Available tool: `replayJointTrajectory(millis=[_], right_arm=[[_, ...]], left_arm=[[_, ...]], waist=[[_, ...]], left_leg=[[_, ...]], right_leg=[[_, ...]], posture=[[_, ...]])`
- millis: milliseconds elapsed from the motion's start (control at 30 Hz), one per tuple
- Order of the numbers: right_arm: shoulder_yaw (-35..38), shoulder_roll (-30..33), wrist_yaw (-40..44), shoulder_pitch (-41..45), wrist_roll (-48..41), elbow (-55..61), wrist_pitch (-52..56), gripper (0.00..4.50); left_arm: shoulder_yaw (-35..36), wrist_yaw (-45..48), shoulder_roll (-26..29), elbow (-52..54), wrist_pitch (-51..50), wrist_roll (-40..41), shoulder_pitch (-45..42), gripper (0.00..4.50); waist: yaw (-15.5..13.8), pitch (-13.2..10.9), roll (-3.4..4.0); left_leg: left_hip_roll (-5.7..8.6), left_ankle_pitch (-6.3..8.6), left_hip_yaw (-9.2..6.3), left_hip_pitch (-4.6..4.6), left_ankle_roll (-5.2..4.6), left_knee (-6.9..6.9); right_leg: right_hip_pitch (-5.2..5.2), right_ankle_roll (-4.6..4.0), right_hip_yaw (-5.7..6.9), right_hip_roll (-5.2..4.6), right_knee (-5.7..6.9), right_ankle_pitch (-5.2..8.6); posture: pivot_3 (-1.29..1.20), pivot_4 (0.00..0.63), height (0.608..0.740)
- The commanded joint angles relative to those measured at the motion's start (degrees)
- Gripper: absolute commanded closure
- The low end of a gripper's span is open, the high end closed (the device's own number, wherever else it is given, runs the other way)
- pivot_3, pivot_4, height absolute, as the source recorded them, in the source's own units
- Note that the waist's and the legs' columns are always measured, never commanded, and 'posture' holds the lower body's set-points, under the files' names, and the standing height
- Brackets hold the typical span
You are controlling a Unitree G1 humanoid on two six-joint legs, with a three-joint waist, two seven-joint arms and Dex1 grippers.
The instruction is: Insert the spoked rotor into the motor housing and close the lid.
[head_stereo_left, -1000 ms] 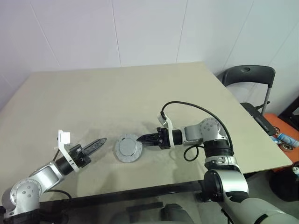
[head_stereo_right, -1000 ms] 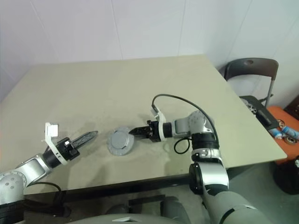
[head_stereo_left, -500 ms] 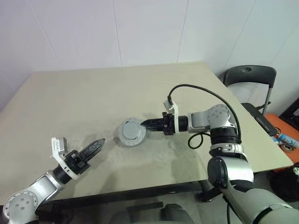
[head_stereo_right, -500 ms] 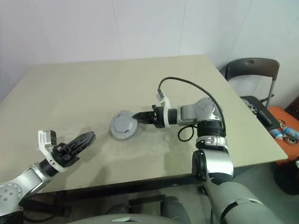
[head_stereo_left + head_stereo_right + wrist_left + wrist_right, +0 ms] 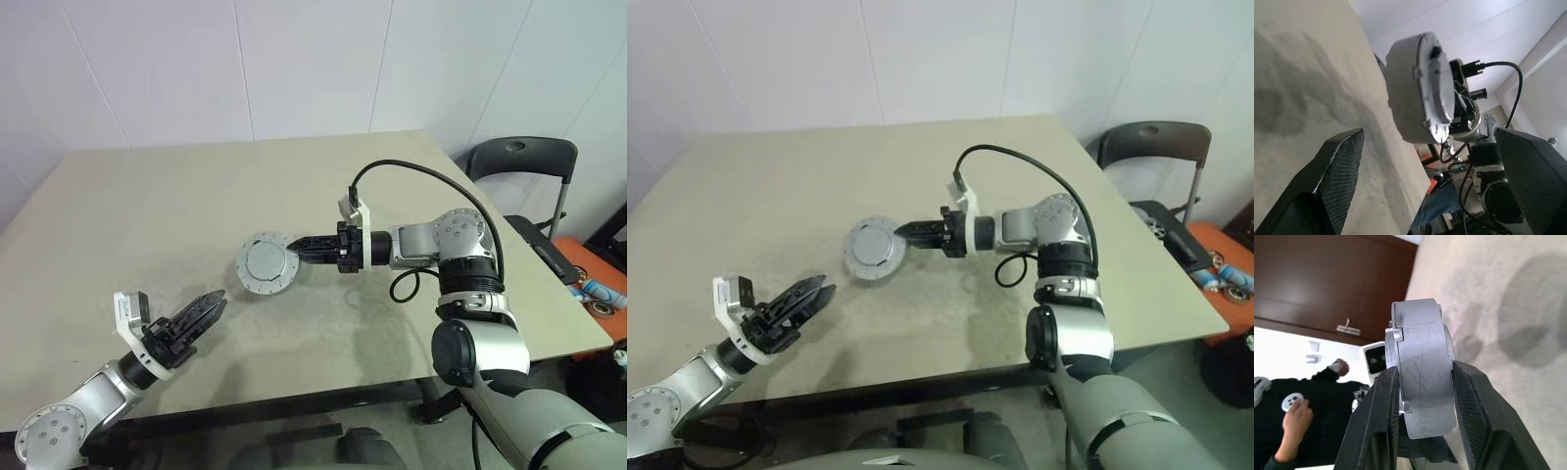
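Motor housing [image 5: 265, 266], seemingly lidded already, hangs clear of the table [image 5: 147, 215] as one grey disc, pinched across its thickness by the right gripper [image 5: 294, 249], likely for inspection. Nearer, the left gripper [image 5: 203, 310] hovers low, fingers spread, empty. Beyond, one folding chair [image 5: 519, 162] stands.

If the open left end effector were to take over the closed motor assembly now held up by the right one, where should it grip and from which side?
Probably across the assembly's thick rim, on the edge facing away from the right end effector, coming in from the robot's left. The disc is clear of the table with its flat faces pinched between the right fingers, so the far rim is bare. The left end effector stands open.
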State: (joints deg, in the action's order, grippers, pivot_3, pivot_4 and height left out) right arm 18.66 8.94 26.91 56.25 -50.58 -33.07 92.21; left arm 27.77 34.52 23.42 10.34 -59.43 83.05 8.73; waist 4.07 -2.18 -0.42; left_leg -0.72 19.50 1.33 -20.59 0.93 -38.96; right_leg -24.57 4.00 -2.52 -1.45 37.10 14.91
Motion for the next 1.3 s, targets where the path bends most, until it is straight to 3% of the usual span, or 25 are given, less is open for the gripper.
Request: replayJointTrajectory(millis=[33,1067,1167,1300], right_arm=[[1.11,-0.58,-0.07,2.88,-6.28,1.4,0.29,3.25],[-4.33,-1.87,-12.45,-0.57,-24.74,4.71,0.29,3.25],[-4.44,-1.78,-13.03,-0.59,-25.38,4.55,0.29,3.25],[-4.71,-1.57,-13.64,-0.61,-26.41,4.23,0.29,3.25]], left_arm=[[0.04,1.41,0.26,1.86,1.22,1.82,-0.56,0.0],[-4.1,0.88,0.27,1.4,2.79,5.49,-7.1,0.0],[-4.09,1.0,0.28,0.78,2.59,6.2,-7.22,0.6],[-4.13,1.38,0.55,0.4,2.57,6.27,-7.22,1.88]], waist=[[0.0,0.0,0.0],[0.04,0.0,-0.01],[0.02,0.01,-0.01],[0.03,0.01,-0.01]], left_leg=[[0.0,0.0,0.0,0.0,0.0,0.0],[0.01,0.0,0.01,0.0,-0.01,-0.03],[0.01,0.0,0.01,0.0,-0.01,-0.03],[0.01,0.0,0.0,0.0,-0.01,-0.03]], right_leg=[[0.0,0.0,0.0,0.0,0.0,0.0],[0.02,0.01,-0.01,0.03,0.0,0.0],[0.02,0.01,-0.01,0.04,0.0,0.0],[0.02,0.01,-0.01,0.04,0.0,0.0]], posture=[[0.0,0.0,0.74],[0.0,0.0,0.74],[0.0,0.0,0.74],[0.0,0.0,0.74]])
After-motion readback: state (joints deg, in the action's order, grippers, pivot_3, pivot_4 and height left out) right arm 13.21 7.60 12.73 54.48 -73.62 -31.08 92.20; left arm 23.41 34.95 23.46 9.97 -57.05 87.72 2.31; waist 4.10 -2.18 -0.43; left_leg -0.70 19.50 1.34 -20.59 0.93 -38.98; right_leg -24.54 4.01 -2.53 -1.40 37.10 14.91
